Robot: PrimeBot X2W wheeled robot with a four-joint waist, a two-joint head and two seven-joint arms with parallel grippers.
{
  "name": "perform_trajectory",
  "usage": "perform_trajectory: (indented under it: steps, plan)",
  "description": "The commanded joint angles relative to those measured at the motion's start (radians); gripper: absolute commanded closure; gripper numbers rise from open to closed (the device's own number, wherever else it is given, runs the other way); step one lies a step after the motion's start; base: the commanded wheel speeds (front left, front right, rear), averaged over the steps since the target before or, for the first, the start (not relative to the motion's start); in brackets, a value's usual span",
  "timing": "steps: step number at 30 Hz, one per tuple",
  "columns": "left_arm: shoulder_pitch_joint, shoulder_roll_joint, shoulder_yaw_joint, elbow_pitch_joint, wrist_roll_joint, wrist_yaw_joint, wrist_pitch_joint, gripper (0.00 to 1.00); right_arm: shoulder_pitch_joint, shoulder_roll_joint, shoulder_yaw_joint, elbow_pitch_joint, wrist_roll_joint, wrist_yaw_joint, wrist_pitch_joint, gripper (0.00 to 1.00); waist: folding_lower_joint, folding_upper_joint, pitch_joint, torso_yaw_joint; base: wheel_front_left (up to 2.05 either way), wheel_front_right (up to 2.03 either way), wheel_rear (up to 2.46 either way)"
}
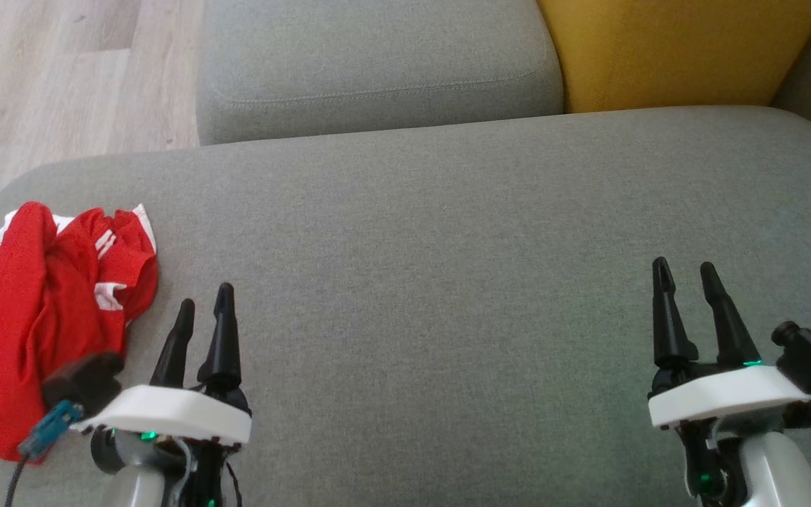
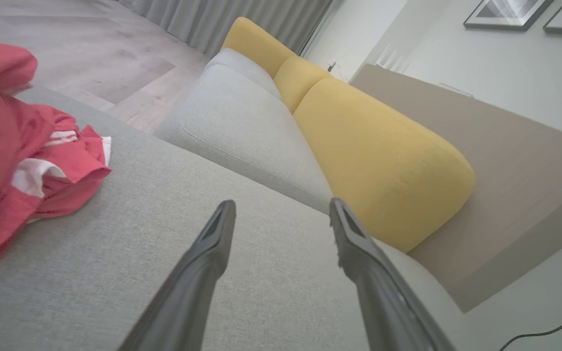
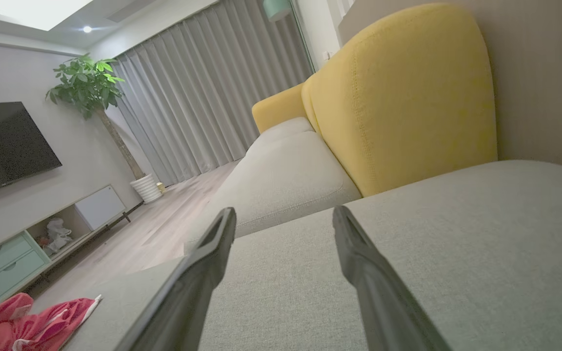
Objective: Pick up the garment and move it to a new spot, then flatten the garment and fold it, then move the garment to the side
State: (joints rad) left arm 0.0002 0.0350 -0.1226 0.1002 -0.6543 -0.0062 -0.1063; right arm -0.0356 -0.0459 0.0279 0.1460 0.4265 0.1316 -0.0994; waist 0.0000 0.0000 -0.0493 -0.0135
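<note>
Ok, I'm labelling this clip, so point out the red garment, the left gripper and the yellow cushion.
red garment (image 1: 25,317): head view, middle of the crumpled cloth.
left gripper (image 1: 205,296): head view, midway between its two fingertips.
yellow cushion (image 1: 673,49): head view, its front face.

The left gripper (image 2: 282,204) hangs above a grey sofa seat (image 2: 130,273), its two dark fingers (image 2: 203,263) spread wide with nothing between them. To the gripper's left a crumpled red garment (image 2: 12,156) with white stripes lies on the seat. Ahead of the fingertips sits a second grey cushion (image 2: 242,126), with yellow back cushions (image 2: 383,165) to the right and pale wood floor (image 2: 105,53) beyond.
</note>
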Motion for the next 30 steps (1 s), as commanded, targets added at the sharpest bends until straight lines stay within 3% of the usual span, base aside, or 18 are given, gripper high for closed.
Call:
perform_trajectory:
  steps: [1, 14, 30]
  plan:
    - [-0.030, 0.020, 0.008, -0.036, 0.039, 0.008, -0.012, 0.00, -0.043, -0.004, 0.020, -0.031, -0.039, -0.001, -0.018, 0.00, 0.0000, 0.0000, -0.001, 0.000, 0.00, 0.00, 0.00]
    - [-0.036, 0.086, -0.103, -0.013, 0.260, 0.113, -0.050, 0.00, -0.033, -0.003, 0.040, -0.021, -0.203, -0.001, -0.056, 0.00, 0.0000, 0.0000, -0.015, 0.001, 0.00, 0.00, 0.00]
    - [-0.058, 0.139, -0.213, -0.011, 0.429, 0.231, -0.097, 0.00, -0.028, -0.003, 0.062, -0.040, -0.407, -0.001, -0.102, 0.00, 0.0000, 0.0000, -0.020, 0.004, 0.00, 0.00, 0.00]
